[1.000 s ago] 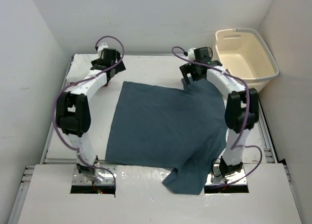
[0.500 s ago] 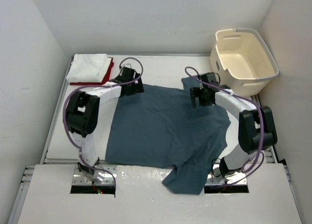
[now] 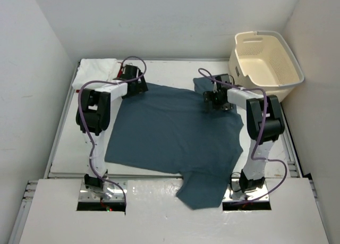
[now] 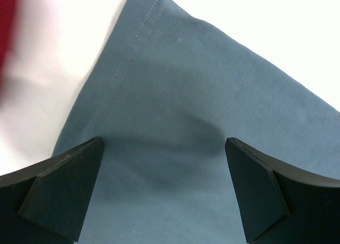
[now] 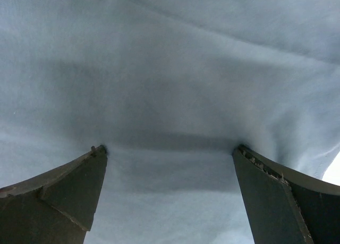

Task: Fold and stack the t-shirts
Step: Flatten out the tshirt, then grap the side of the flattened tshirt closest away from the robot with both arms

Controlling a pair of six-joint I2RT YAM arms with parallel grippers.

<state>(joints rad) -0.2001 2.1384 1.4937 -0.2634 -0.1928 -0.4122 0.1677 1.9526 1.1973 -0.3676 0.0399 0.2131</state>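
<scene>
While white panels are closing in three sides, a flat white table (image 3: 69,143) is carrying everything. One dark teal t-shirt (image 3: 170,132), soft knit with a double-stitched hem, is lying spread across the middle, a sleeve drooping over the near edge. One folded white t-shirt (image 3: 95,69) is sitting in the far-left corner on top of one red t-shirt (image 4: 4,26). One cream slotted plastic laundry basket (image 3: 265,58) is standing far right. Both the left gripper (image 4: 163,141) and the right gripper (image 5: 170,147) are standing with jaws wide apart, tips resting on the teal cloth's far edge.

Basket (image 3: 263,60) far-right, folded shirts (image 3: 95,69) far-left
</scene>
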